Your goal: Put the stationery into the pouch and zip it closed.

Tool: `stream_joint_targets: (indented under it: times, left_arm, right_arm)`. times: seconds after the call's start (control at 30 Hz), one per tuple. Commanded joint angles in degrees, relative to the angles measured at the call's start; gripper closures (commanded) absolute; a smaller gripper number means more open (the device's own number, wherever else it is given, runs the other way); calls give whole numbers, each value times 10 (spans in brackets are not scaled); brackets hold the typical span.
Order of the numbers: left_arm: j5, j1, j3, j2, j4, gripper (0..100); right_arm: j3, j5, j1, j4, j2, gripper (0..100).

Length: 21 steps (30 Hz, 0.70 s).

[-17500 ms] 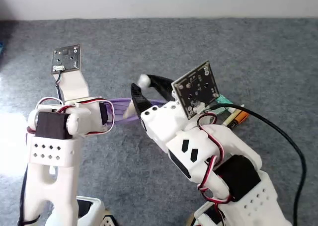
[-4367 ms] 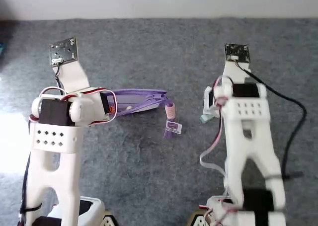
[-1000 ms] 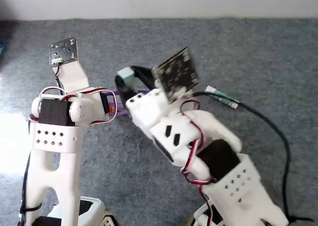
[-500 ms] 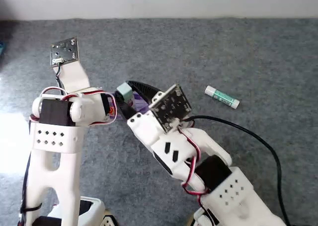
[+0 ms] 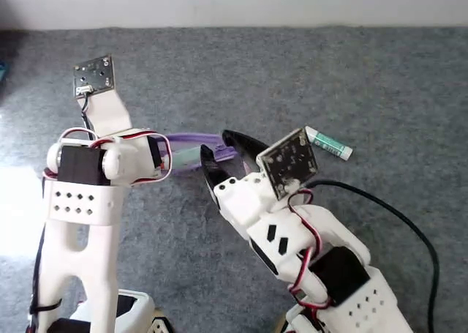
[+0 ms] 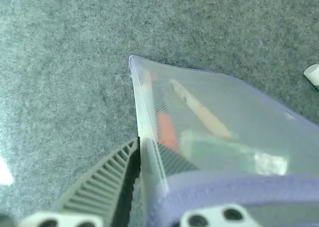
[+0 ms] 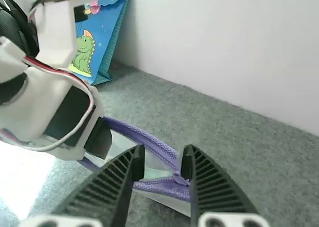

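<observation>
Left wrist view gives you what high view hides: orange marker (image 6: 167, 129), cream pen (image 6: 199, 112) and green item (image 6: 214, 149) inside the clear pouch (image 6: 249, 112). Its edge is clamped by the left gripper (image 6: 139, 154). Right wrist view shows you the right gripper (image 7: 163, 149), jaws parted over the purple zipper (image 7: 144, 137), gripping nothing. High view has the glue stick (image 5: 329, 143) on the carpet (image 5: 380, 77), beside the right arm.

High view looking down over the carpet (image 5: 365, 77), wrist views close and low, all three sharing the pouch (image 5: 191, 140)
</observation>
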Motion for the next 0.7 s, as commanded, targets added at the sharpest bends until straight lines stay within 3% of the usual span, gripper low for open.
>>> stream_joint_targets:
  times: [0.0,0.17,0.33,0.5,0.67]
  left_arm:
    - [7,2,-21,1,-16,988]
    - [7,2,-21,1,-16,988]
    - [7,2,-21,1,-13,988]
    - [7,1,-21,1,-12,988]
    - [7,2,-21,1,-13,988]
  right_arm:
    - [-4,-5,6,22,-22,872]
    - [-9,-11,48,36,-33,873]
    - [-16,-76,203,54,6,873]
    - [-34,-68,333,115,114,871]
    - [-99,3,385,138,286,868]
